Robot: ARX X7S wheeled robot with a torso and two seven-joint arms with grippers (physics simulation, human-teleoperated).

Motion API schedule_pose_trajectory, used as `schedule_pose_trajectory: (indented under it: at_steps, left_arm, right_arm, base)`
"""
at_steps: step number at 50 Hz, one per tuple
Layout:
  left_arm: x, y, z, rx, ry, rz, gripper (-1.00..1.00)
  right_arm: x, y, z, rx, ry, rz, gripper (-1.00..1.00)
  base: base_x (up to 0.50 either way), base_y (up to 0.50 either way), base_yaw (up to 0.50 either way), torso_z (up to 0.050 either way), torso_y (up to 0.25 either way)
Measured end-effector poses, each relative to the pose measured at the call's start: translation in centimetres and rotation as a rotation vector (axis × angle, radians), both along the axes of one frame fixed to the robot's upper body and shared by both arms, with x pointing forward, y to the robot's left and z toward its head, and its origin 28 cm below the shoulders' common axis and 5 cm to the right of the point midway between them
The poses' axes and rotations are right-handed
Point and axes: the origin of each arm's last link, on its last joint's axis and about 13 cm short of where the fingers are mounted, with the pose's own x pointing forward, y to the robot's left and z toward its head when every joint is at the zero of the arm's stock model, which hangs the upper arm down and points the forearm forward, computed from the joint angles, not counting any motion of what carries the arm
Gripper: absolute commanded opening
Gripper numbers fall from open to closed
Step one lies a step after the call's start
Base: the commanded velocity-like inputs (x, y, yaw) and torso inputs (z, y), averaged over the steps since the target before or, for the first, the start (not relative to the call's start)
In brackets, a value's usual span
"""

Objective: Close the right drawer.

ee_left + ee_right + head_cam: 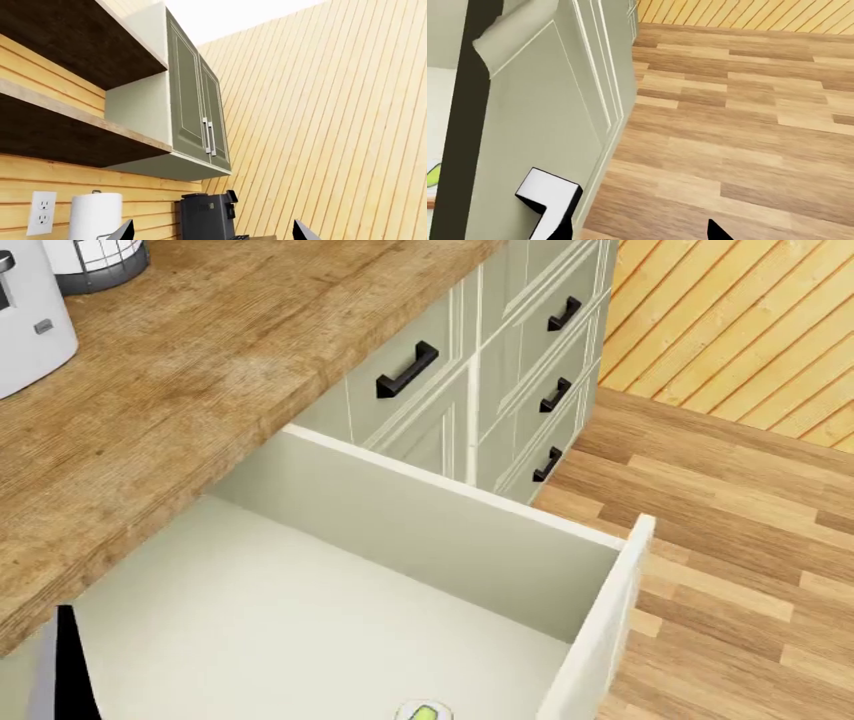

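While your left gripper (212,232) points up at the wall, its wrist view gives you nothing of the job: between the two dark fingertips (122,231), which stand well spread with nothing held, you see the coffee machine (208,215), with the paper towel roll (95,216) just outside one tip and the upper cabinet (197,117) high above both.

From the head view, the right drawer (441,540) stands pulled far out from under the wooden countertop (214,370), its off-white box open below you and a small green thing (424,712) lying on its floor at the picture's edge. Only the dark tip of your left gripper shows here, at the lower left edge. The stack of narrower drawers (554,350) beyond is shut.

At the right wrist, your right gripper (634,232) hangs just outside the drawer's sage front panel (540,125), one fingertip (557,220) close beside or touching the end of the black bar handle (547,192); I cannot tell which. The other tip (717,232) sits over the plank floor (747,125), so the fingers are spread, gripping nothing.

I judge you are in the approach, push not yet begun. Next, set the fingers flat on the front panel and press straight toward the cabinet, squarely so the drawer does not skew.
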Motion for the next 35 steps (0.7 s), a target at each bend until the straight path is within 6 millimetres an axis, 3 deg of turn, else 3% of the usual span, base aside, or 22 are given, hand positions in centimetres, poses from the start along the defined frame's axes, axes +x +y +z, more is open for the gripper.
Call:
schedule_pose_trajectory:
  at_steps: [18,35]
  left_arm:
    - [-0.2,0.9,1.6,0.002,-0.037,0.033,1.0]
    - [-0.5,1.3,2.4,0.006,-0.056,0.05,1.0]
  right_arm:
    - [4.2,4.5,0.5,0.042,-0.014,0.121,1.0]
    - [7.0,8.9,0.9,0.087,-0.057,0.243,1.0]
  base:
    - [0.0,0.0,0.0,0.0,0.001]
    - [0.0,0.0,0.0,0.0,0.0]
